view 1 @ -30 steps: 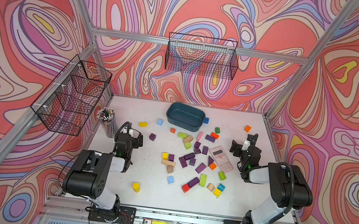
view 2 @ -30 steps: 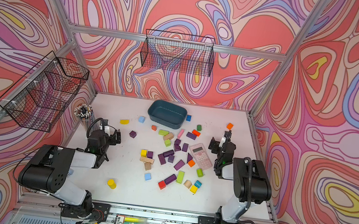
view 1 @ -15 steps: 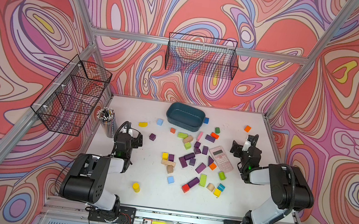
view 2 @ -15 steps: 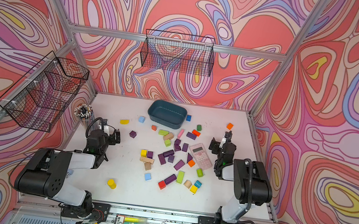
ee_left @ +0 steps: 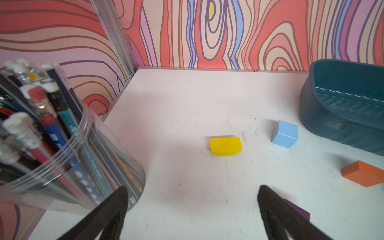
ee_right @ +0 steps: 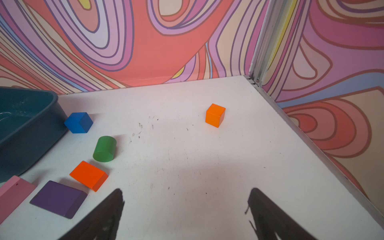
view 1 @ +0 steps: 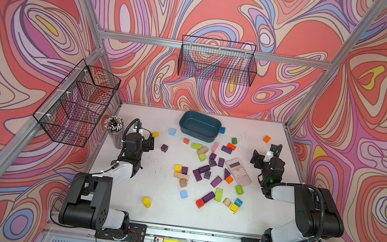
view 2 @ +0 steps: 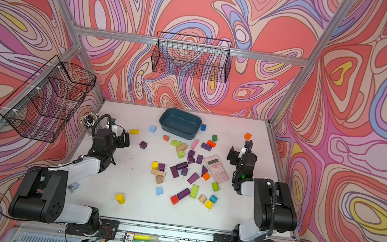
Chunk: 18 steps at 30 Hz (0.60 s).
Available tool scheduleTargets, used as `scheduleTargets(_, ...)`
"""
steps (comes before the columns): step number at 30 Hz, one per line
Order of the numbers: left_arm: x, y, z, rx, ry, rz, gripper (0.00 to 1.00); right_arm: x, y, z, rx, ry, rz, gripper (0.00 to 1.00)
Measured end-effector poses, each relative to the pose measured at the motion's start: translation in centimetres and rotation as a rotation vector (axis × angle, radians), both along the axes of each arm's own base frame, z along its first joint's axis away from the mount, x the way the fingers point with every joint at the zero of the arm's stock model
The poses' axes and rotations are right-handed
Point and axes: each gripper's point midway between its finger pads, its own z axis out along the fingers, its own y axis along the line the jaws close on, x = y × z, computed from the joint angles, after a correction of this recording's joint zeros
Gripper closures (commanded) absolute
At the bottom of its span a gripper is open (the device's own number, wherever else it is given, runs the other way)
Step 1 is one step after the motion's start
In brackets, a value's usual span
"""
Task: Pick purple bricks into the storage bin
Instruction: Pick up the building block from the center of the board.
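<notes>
Purple bricks: lying scattered mid-table, none binned.
Left gripper, right gripper: hovering spread wide, empty, flanking scatter, seemingly readying first picks.
Storage bin: sitting farthest back, empty, mouth up for receiving.

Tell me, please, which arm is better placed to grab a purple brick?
Left: the left gripper, open, sits beside a purple cube standing alone; the right gripper is farther from any purple brick.
</notes>
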Motion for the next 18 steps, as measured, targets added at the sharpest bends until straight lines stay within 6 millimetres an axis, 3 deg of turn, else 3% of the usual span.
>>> scheduleTargets(11,1.6,-2.2,1.3,-0.022,0.139,-0.003,0.01,1.4,-0.1,3.4,0.003,-0.024,-0.004,0.02)
scheduleTargets(18,1.7,-4.1,1.8,-0.037,0.236,0.003,0.02,3.1,0.1,5.5,0.034,-0.025,-0.005,0.03)
